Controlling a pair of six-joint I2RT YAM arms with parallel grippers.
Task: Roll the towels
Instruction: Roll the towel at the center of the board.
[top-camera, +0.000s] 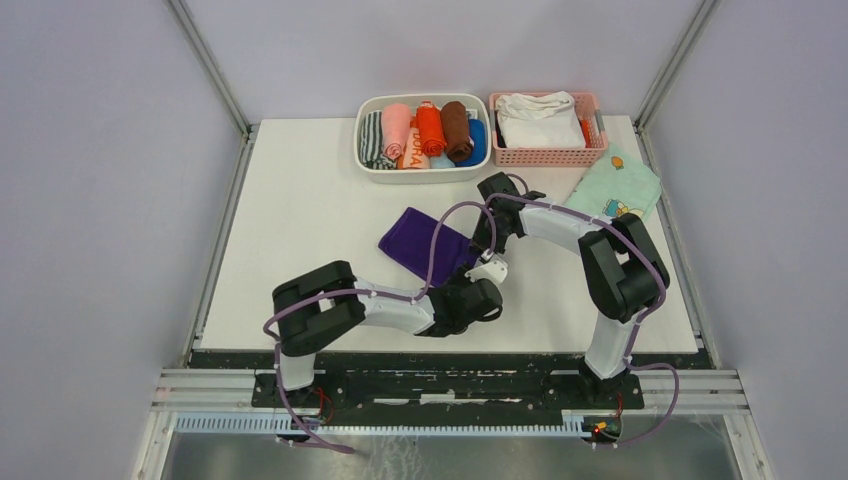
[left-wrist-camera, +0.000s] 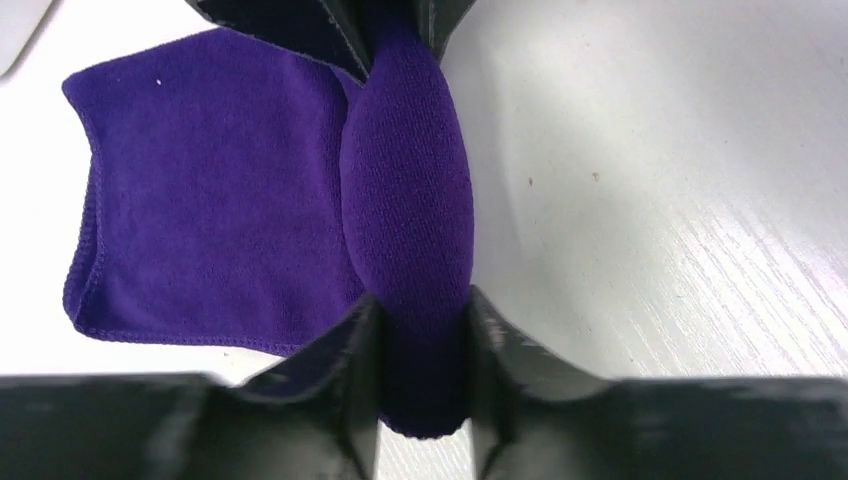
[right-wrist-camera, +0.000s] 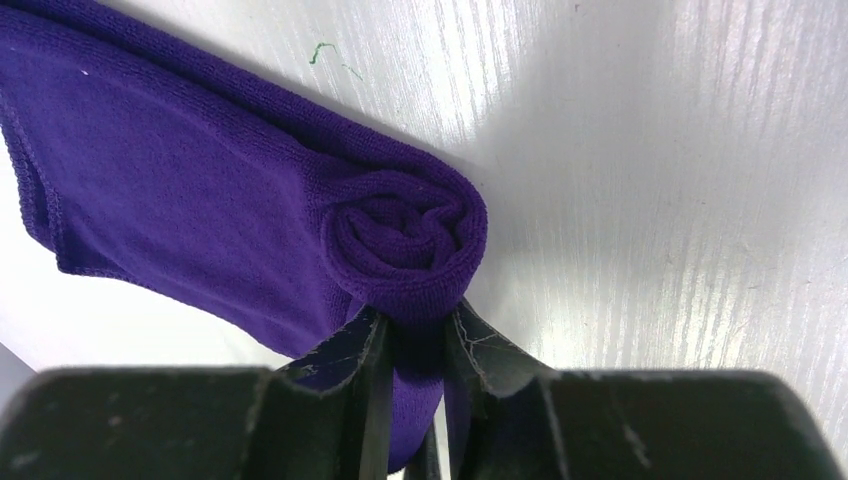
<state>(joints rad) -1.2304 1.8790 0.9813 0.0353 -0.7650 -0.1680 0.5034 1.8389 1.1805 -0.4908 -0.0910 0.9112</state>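
Purple towel (top-camera: 410, 240) half rolled
The left gripper (left-wrist-camera: 420, 335) and right gripper (right-wrist-camera: 415, 335) each grasped one roll end; the flat half was not yet rolled.

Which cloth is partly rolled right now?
The purple towel, mid-table: its rolled end is pinched by the left gripper and right gripper. The mint-green cloth lies flat, untouched.

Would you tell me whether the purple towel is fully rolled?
Partly rolled: the purple towel has a spiral at one end, while the rest lies flat on the table.

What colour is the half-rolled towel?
The towel is plain deep purple; clearest in left wrist view.
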